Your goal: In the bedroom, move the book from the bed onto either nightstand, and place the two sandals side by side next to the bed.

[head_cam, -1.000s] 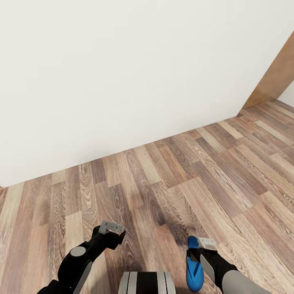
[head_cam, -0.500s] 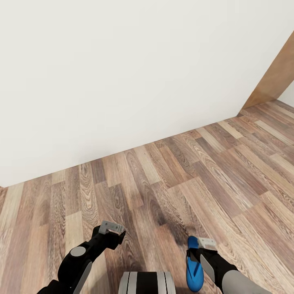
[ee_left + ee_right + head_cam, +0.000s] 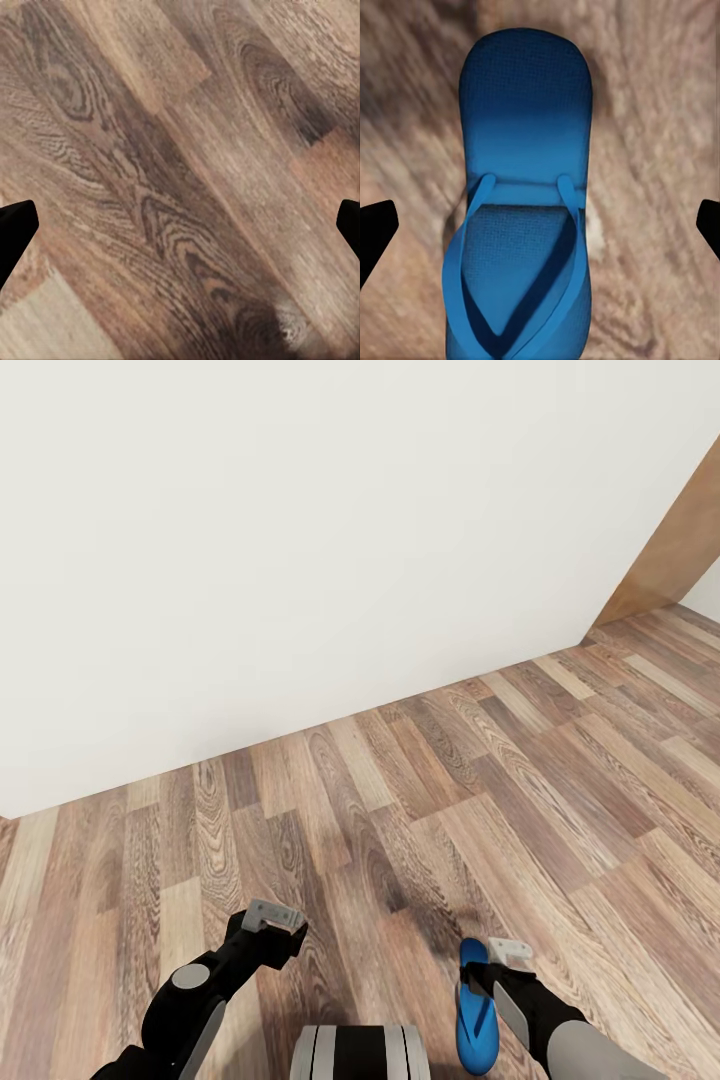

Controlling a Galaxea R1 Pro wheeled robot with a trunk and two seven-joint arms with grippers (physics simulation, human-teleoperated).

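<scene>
The flat bright blue sandal point(image 3: 519, 202) looks light and floppy; grip its sole edge. Right gripper point(image 3: 540, 225) spread wide around it.

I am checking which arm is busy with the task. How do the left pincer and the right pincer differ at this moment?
The left pincer looks down at bare floor; the right pincer looks down at a blue sandal. The left pincer has nothing between its fingers; the sandal lies between the right pincer's fingers and touches neither of them. Both pincers are open wide and point down at the floor.
</scene>
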